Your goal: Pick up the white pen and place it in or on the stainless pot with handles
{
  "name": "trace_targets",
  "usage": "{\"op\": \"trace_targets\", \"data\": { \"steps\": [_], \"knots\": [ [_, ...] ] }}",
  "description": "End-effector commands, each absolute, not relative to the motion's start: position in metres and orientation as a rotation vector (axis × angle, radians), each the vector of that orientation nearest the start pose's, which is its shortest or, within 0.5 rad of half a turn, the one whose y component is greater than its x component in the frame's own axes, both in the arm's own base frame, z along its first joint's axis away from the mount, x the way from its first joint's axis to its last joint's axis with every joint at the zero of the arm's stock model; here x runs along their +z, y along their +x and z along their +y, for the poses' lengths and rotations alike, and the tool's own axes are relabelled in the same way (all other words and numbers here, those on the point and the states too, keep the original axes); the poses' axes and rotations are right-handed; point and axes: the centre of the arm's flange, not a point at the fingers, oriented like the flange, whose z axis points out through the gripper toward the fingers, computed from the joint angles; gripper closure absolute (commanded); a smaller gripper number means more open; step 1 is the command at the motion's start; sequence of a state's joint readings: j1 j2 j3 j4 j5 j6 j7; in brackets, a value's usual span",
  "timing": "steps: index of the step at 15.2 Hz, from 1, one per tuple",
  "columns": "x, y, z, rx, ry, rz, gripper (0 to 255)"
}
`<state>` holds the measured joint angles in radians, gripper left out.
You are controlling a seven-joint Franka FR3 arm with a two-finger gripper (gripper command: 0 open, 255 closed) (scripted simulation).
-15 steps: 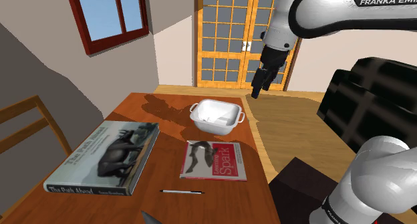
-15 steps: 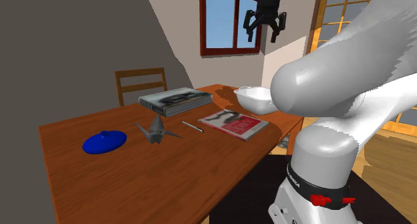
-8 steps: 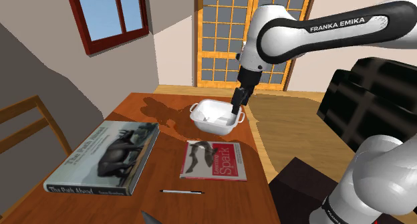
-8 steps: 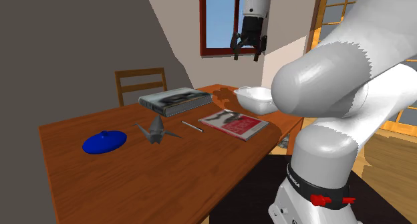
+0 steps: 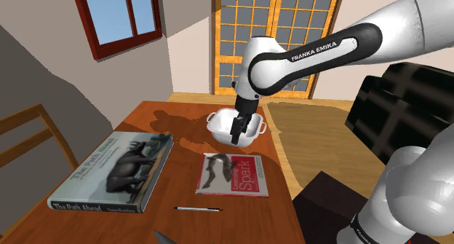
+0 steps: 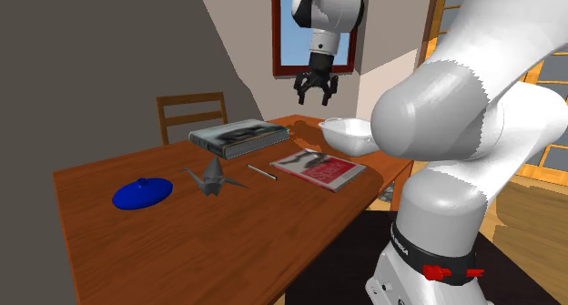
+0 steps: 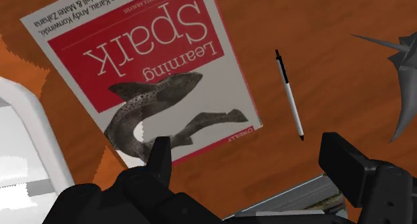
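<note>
The thin white pen [image 5: 196, 208] with a black tip lies on the wooden table, between the red book and the grey paper crane. It also lies in the second exterior view as the pen [image 6: 262, 172] and ahead of the fingers as the pen [image 7: 289, 95]. The white pot with two handles [image 5: 218, 123] stands at the table's far end, the pot [image 6: 346, 133] upright. My gripper [image 5: 236, 135] hangs open and empty well above the table near the pot, the gripper [image 6: 315, 99] pointing down, the gripper [image 7: 250, 152] over the red book.
A red "Learning Spark" book [image 5: 233, 174] lies between pot and pen. A large grey book [image 5: 116, 170] lies toward the shoulder view's left. A grey paper crane [image 6: 211, 176] and a blue lid [image 6: 143, 192] sit farther along. A wooden chair [image 6: 191, 112] stands behind the table, and a black sofa [image 5: 400, 111] beside it.
The arm has swung down and toward the shoulder view's left, from beside the doors to over the pot and red book. The gripper stayed open and empty. Nothing on the table moved.
</note>
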<state>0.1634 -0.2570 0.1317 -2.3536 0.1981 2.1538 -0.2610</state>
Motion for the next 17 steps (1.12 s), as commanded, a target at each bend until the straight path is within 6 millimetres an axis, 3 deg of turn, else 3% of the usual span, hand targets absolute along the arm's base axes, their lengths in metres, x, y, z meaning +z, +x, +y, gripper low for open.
{"op": "trace_targets", "data": {
  "steps": [1,9,17],
  "knots": [
    [0.415,0.454,0.160,-0.068,-2.904,-0.719,0],
    [0.338,0.486,0.224,-0.008,-2.796,-0.911,0],
    [0.262,0.505,0.295,0.051,-2.674,-1.093,0]
  ]
}}
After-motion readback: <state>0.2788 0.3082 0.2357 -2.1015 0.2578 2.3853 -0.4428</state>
